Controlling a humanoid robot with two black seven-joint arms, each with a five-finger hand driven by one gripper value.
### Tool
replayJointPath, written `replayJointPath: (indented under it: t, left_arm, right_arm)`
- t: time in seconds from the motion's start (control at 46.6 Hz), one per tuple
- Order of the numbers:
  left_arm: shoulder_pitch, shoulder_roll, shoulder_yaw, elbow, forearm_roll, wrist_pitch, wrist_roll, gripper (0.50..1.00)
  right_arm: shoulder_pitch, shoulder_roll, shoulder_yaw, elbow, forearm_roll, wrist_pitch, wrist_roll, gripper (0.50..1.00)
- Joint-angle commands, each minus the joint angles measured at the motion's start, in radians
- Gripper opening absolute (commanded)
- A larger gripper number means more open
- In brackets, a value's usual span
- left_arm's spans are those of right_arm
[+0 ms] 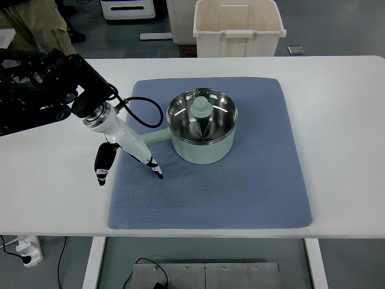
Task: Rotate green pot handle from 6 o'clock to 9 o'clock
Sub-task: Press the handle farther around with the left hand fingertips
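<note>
Cabling and a black arm entered from the upper left of the frame, ending in the left robot hand (123,153), whose fingers hung spread and relaxed, gripping nothing, its longest fingers lying just below the handle (151,138). Right of it, at the middle, the green pot (201,133) sat on a blue mat (240,186) on the white counter (343,120), its handle pointing left and slightly downward toward the hand.

One green pot (201,129) with one handle (153,138) and one lid knob (200,109) inside; one blue mat (240,186); one white table (343,120); one robot hand (123,147); one cream bin (238,27); one power strip (27,250) at lower left.
</note>
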Motion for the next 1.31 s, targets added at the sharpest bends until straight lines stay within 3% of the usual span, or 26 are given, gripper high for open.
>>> replayJointPath:
  t: [0.0, 1.288]
  left_arm:
    - [0.004, -0.001, 0.001, 0.005, -0.002, 0.000, 0.000, 1.000]
    - [0.035, -0.060, 0.000, 0.136, -0.013, 0.000, 0.060, 1.000]
  right_arm:
    - [0.000, 0.000, 0.000, -0.001, 0.000, 0.000, 0.000, 1.000]
    - [0.000, 0.000, 0.000, 0.000, 0.000, 0.000, 0.000, 1.000]
